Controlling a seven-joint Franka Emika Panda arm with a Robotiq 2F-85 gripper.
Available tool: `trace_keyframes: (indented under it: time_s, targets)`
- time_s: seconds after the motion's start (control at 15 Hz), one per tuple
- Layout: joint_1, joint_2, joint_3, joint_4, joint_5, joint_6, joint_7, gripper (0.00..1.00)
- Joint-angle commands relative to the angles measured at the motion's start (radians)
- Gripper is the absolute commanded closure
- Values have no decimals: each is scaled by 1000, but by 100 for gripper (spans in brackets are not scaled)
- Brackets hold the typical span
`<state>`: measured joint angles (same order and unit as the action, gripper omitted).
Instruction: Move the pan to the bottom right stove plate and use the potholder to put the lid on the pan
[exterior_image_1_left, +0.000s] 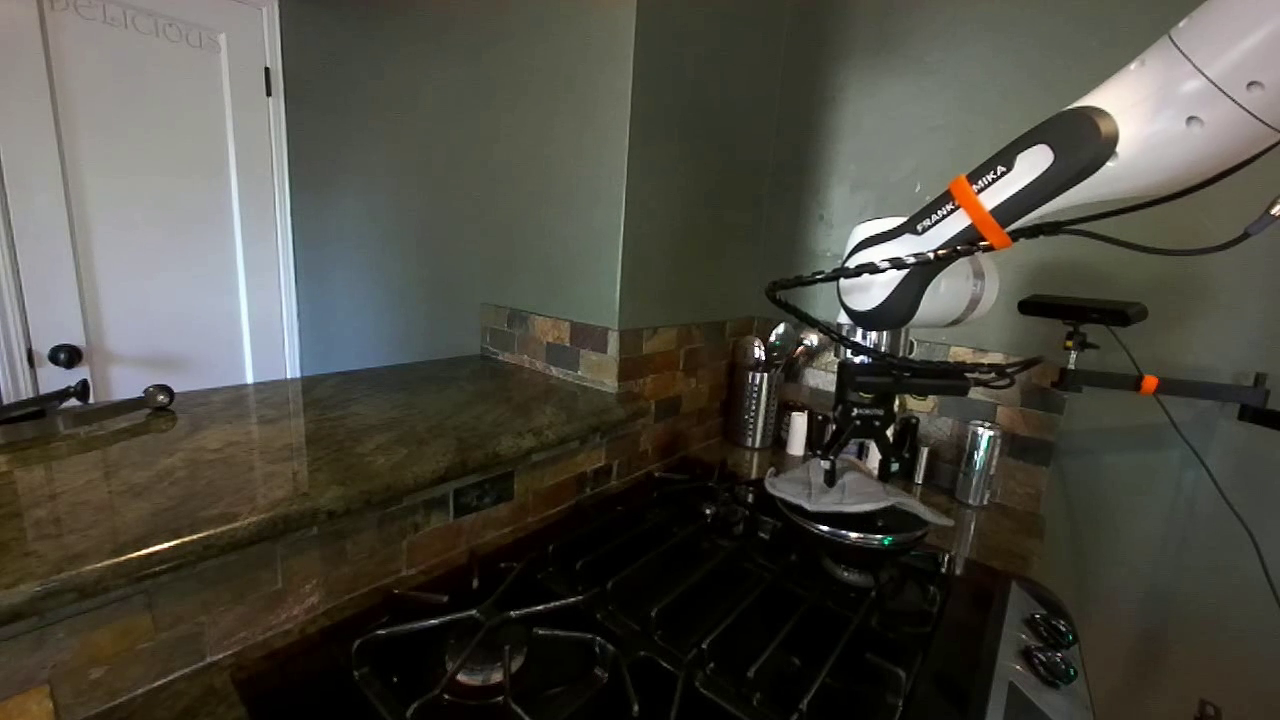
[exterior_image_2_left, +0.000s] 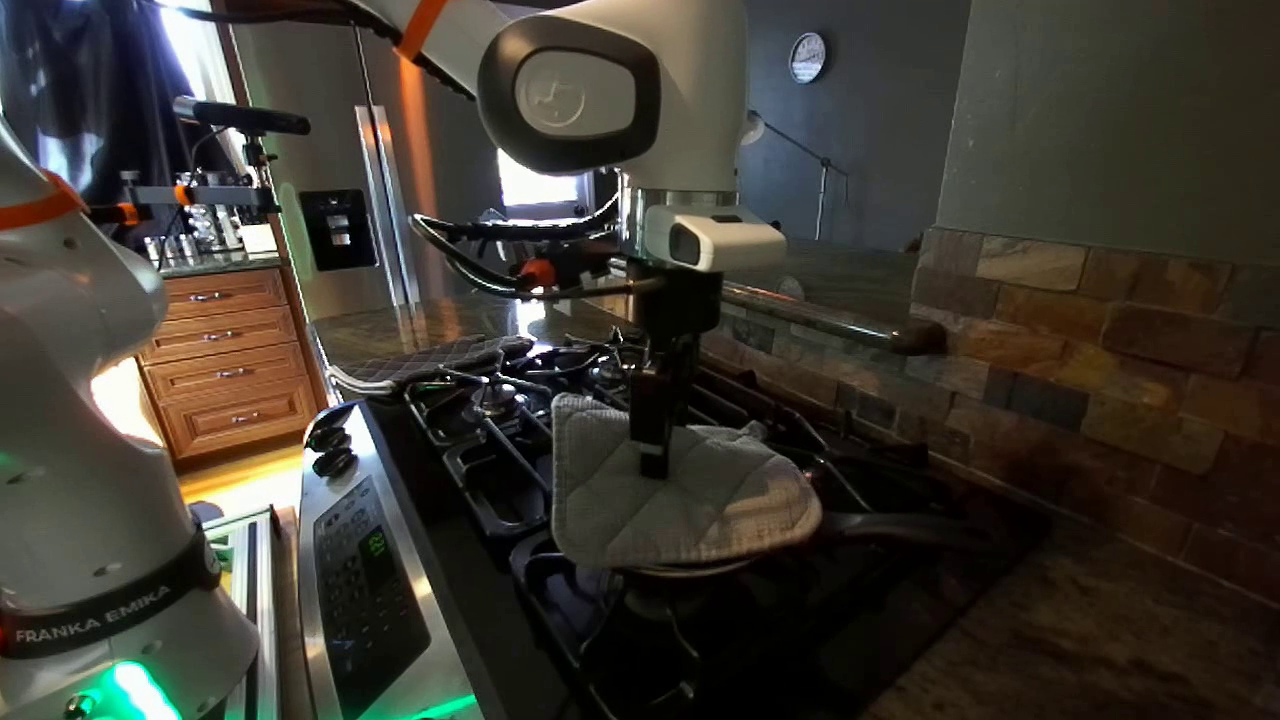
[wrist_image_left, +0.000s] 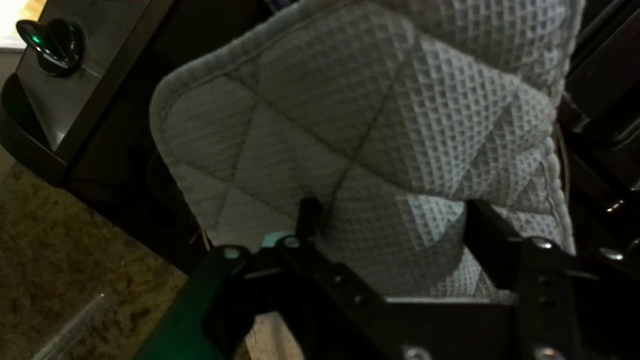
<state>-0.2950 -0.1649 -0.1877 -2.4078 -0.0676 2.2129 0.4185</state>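
The cream quilted potholder (exterior_image_2_left: 700, 510) drapes over the lid (exterior_image_1_left: 862, 536), whose shiny rim peeks out below the cloth; its knob is hidden. Beneath the lid sits the dark pan (exterior_image_1_left: 868, 549) on a corner burner, mostly covered. In an exterior view the black pan handle (exterior_image_2_left: 900, 528) points away from the control panel. My gripper (wrist_image_left: 391, 212) points down over the potholder, its fingers spread wide on either side of a raised part of the cloth. In an exterior view the fingertips reach down to the cloth; whether they press on it I cannot tell.
Black burner grates (exterior_image_1_left: 690, 620) fill the stove, with control knobs (exterior_image_1_left: 1050, 645) along its edge. Close behind the pan stand a steel canister (exterior_image_1_left: 978, 462) and a utensil holder (exterior_image_1_left: 757, 405). A raised stone ledge (exterior_image_1_left: 400, 430) and a tiled wall (exterior_image_2_left: 1120, 370) border the stove.
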Motion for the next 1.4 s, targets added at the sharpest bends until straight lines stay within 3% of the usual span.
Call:
trace_keyframes:
  time_s: [0.0, 0.53, 0.8, 1.33]
  targets:
    - [7, -1, -2, 10, -2, 2, 19, 0]
    - [5, -33, 0, 13, -15, -8, 22, 0]
    - [-1, -122, 2, -9, -40, -31, -6, 0]
    - [-28, -316, 21, 12, -101, -198, -35, 0]
